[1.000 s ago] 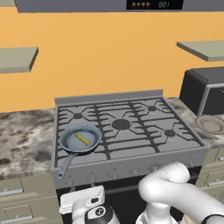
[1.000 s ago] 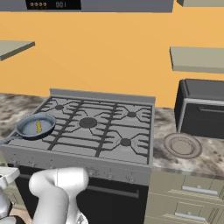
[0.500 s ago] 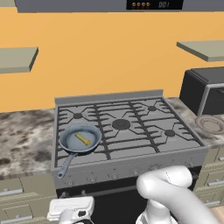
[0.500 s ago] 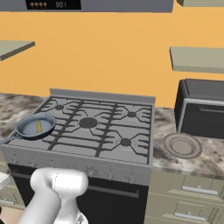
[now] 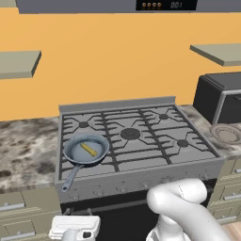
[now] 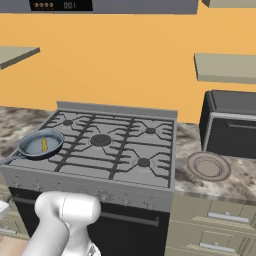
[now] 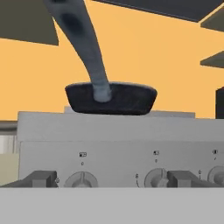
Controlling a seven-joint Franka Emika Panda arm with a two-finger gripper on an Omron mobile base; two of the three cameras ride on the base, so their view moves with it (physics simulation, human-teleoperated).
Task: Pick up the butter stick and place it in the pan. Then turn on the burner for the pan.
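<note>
The arm is reaching down low, its hand (image 7: 107, 178) (fingers wide apart) facing the stove knobs (image 7: 82, 178), while the butter stick (image 5: 88, 149) is lying in the pan (image 5: 70, 151).

The thin yellow butter stick (image 5: 88, 149) lies flat inside the round grey-blue pan (image 5: 72, 151), whose long handle juts past the stove's front-left burner.

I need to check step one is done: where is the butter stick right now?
The butter stick lies inside the pan on the stove's front-left burner, at the left in both base views, far from the ribbed plate on the right counter.
</note>
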